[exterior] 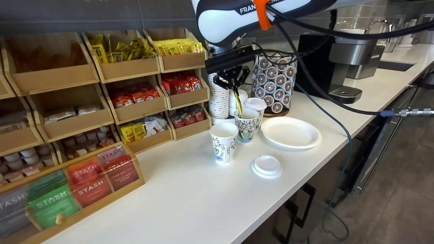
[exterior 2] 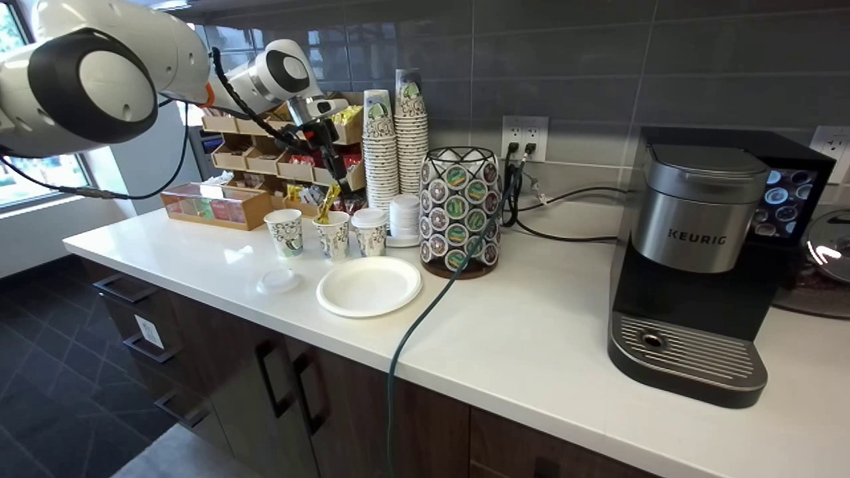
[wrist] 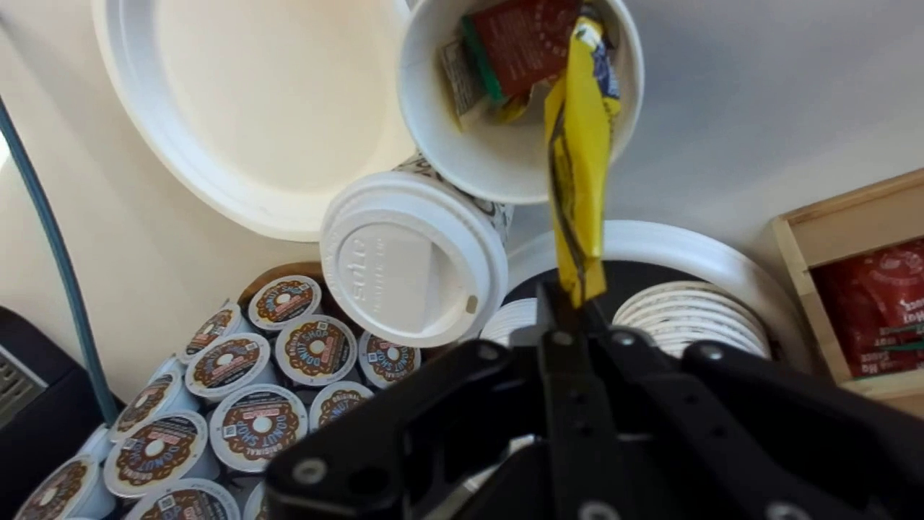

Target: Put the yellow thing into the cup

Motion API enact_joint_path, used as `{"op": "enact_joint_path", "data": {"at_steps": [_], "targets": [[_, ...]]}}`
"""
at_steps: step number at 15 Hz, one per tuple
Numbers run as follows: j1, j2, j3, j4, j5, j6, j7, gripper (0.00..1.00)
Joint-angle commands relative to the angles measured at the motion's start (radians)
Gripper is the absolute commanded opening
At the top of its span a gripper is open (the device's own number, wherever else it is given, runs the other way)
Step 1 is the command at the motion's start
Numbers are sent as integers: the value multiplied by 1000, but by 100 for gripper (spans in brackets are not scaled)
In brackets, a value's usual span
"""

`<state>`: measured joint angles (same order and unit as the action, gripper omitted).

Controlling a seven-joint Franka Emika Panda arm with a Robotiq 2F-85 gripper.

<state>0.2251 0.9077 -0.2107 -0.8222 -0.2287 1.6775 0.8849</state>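
Observation:
My gripper (exterior: 235, 87) is shut on the top end of a narrow yellow packet (exterior: 238, 103). The packet hangs down, its lower end at the mouth of a patterned paper cup (exterior: 245, 131). An exterior view also shows the gripper (exterior 2: 342, 184), the packet (exterior 2: 327, 203) and the cup (exterior 2: 334, 240). In the wrist view the fingertips (wrist: 574, 307) pinch the packet (wrist: 577, 152), which reaches across the rim of the cup (wrist: 505, 162). Red and other packets (wrist: 520, 47) lie inside that cup. The packet's exact depth in the cup is hard to tell.
An open cup (exterior: 223, 144) and a lidded cup (exterior: 256, 105) stand beside it. A white plate (exterior: 291, 133) and loose lid (exterior: 267, 166) lie in front. Cup stacks (exterior 2: 381, 166), a pod rack (exterior 2: 458, 212) and wooden bins (exterior: 130, 71) stand close behind. A cable crosses the counter.

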Motion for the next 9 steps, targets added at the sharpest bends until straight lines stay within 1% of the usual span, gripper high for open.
{"op": "enact_joint_path", "data": {"at_steps": [1, 5, 8, 9], "targets": [[53, -90, -42, -148, -39, 6, 139, 0], [101, -146, -86, -278, -74, 36, 296, 0], [128, -181, -110, -366, -104, 62, 381, 0], [137, -193, -118, -394, -114, 76, 407, 26]]}}
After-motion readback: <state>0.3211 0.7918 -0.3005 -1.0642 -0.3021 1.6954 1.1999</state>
